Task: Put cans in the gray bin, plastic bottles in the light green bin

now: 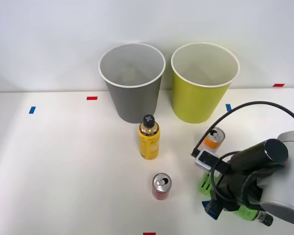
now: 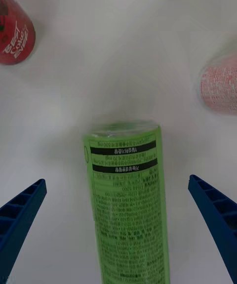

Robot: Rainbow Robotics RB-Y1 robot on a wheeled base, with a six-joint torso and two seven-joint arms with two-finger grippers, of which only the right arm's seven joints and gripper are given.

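Note:
The long plastic bottle with the green label (image 2: 128, 195) lies on its side on the white table, between the spread blue fingers (image 2: 22, 215) of my right gripper (image 2: 117, 180), which is open and hovers just over it without touching. In the front view my right gripper (image 1: 216, 205) hangs low at the front right, and the arm covers most of that green bottle (image 1: 247, 214). The stubby yellow bottle (image 1: 149, 139) stands upright mid-table. A red can (image 1: 161, 186) stands in front of it, and an orange-pink can (image 1: 215, 138) sits beside my arm. At the back are the gray bin (image 1: 134, 105) and the light green bin (image 1: 198, 103).
A black cable (image 1: 255, 104) loops over my right arm. Small red and blue tape marks (image 1: 91, 98) dot the table. In the wrist view the red can (image 2: 15, 32) and the orange-pink can (image 2: 222, 89) flank the bottle's far end.

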